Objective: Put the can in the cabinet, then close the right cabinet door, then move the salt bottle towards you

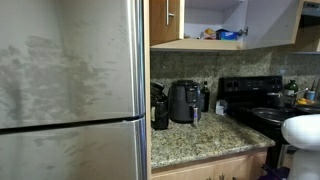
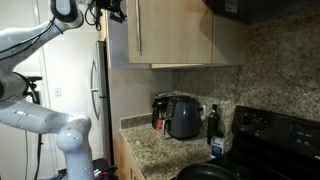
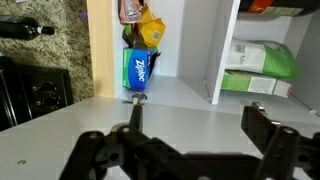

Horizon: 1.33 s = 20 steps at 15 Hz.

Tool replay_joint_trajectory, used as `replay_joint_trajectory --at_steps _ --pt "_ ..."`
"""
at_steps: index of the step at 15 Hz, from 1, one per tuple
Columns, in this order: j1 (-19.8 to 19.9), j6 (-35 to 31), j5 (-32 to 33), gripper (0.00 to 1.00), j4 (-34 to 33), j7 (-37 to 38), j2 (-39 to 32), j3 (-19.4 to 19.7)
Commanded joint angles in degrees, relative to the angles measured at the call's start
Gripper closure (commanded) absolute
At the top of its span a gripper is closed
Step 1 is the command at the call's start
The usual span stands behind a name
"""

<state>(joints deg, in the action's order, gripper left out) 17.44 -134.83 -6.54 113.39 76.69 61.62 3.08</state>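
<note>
My gripper (image 3: 198, 125) is open with nothing between its fingers, and it faces the pale inside of the cabinet (image 3: 190, 60). A small pinkish-red and white thing that looks like the can (image 3: 130, 10) shows at the top edge, inside the cabinet beside an orange bag (image 3: 148, 32). In an exterior view the gripper (image 2: 112, 10) hangs high up, just past the free edge of the right cabinet door (image 2: 170, 30). That door (image 1: 270, 22) stands swung open. The salt bottle (image 1: 221, 107) stands on the granite counter beside the stove, and it also shows as a white salt bottle (image 2: 217, 148) before a dark glass bottle.
A blue Ziploc box (image 3: 137, 70) and green-white packs (image 3: 262, 62) sit in the cabinet. On the counter (image 1: 200, 140) stand a black air fryer (image 1: 184, 102) and coffee maker (image 1: 159, 108). A steel fridge (image 1: 70, 90) fills the left, a black stove (image 1: 262, 105) the right. A white arm link (image 1: 300, 130) is low.
</note>
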Motion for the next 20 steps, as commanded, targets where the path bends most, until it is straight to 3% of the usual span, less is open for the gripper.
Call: replay_joint_trajectory --at_steps 1,2,4,8,9,10,15,16,17,18,20 --pt "4.0 -6.9 1.7 0.0 1.7 -1.3 0.5 -1.1" --pt "3.4 -10.6 1.5 0.0 2.4 -1.5 0.6 -1.0" --pt "6.3 -19.6 -0.1 0.0 4.1 2.7 -0.6 -1.6" --pt "16.6 -22.0 -0.2 0.0 4.7 14.3 -3.0 -4.1" --pt "7.7 -20.9 -3.5 0.0 4.0 13.0 -3.4 -2.8" --pt "9.2 -20.4 -4.4 0.0 3.6 15.6 -4.1 -3.4" --pt "2.1 -20.1 -10.8 0.0 2.4 20.5 -6.1 -3.2" --pt "12.3 -22.1 -8.5 0.0 3.1 26.8 -6.2 -5.9" --pt "4.3 -31.2 -10.1 0.0 6.4 22.3 -4.8 -4.6" --pt "3.1 -32.0 -9.7 0.0 6.8 21.2 -3.8 -4.0" --pt "2.4 -25.7 -4.8 0.0 5.5 14.5 -3.1 -2.7"
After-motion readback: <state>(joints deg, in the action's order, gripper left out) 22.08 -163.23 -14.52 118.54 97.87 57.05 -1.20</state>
